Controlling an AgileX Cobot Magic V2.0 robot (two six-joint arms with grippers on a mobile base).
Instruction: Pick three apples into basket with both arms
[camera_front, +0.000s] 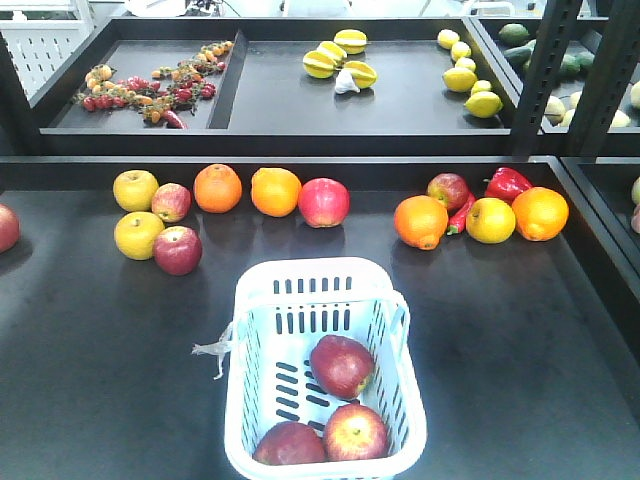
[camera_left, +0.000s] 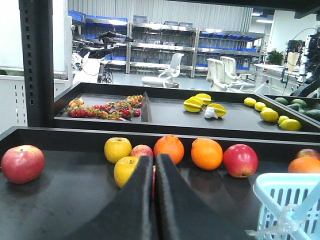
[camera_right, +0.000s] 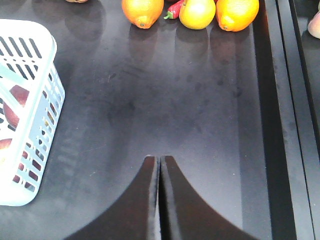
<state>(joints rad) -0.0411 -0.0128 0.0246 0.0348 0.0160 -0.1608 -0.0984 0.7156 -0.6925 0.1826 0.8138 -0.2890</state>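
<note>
Currently | three apples (camera_front: 341, 366) lying in basket (camera_front: 262, 300) | left fingers (camera_left: 154, 165) closed, holding nothing | right fingers (camera_right: 160, 165) closed, holding nothing

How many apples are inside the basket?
3 apples sit in the basket: one in the middle, one at the front left, one at the front right. None looks hidden.

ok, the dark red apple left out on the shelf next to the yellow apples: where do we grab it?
Probably from above, fingers closing across the widest part of the dark red apple. It sits stem-up with free shelf in front and to its right; the yellow apple touches its left side, so set the fingers front-to-back. The left gripper, now shut, is nearer.
</note>
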